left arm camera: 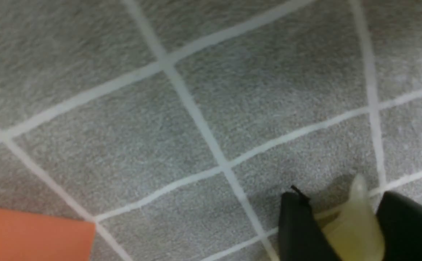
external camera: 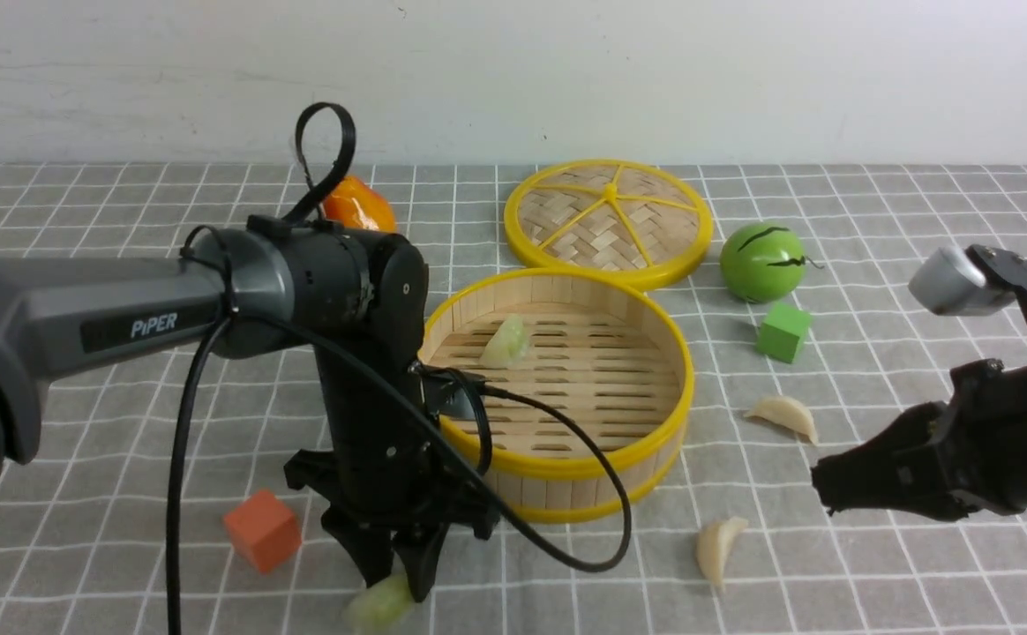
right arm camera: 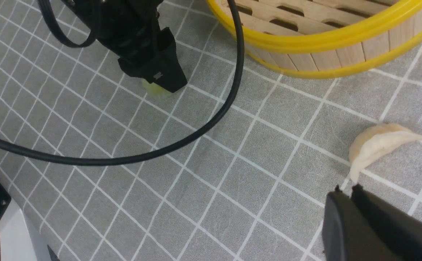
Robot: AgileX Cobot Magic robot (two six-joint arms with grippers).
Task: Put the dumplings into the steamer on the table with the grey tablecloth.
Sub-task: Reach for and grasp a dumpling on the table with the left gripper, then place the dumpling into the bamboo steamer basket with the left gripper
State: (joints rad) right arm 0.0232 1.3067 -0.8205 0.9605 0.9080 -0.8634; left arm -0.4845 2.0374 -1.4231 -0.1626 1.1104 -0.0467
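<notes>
- The left pincer [external camera: 397, 578] grips one green dumpling [external camera: 378, 607] down on the grey cloth [external camera: 108, 441].
- The right pincer [external camera: 819, 490] is clenched tight, with nothing in it.
- Another green dumpling [external camera: 505, 342] lies in the steamer [external camera: 566, 466].
- Two white dumplings [external camera: 783, 414] [external camera: 718, 547] lie on the cloth nearby.

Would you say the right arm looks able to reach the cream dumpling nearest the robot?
Probably yes: the right gripper hangs close beside that cream dumpling with only bare grey tablecloth between them, though its shut jaws would need opening.
</notes>
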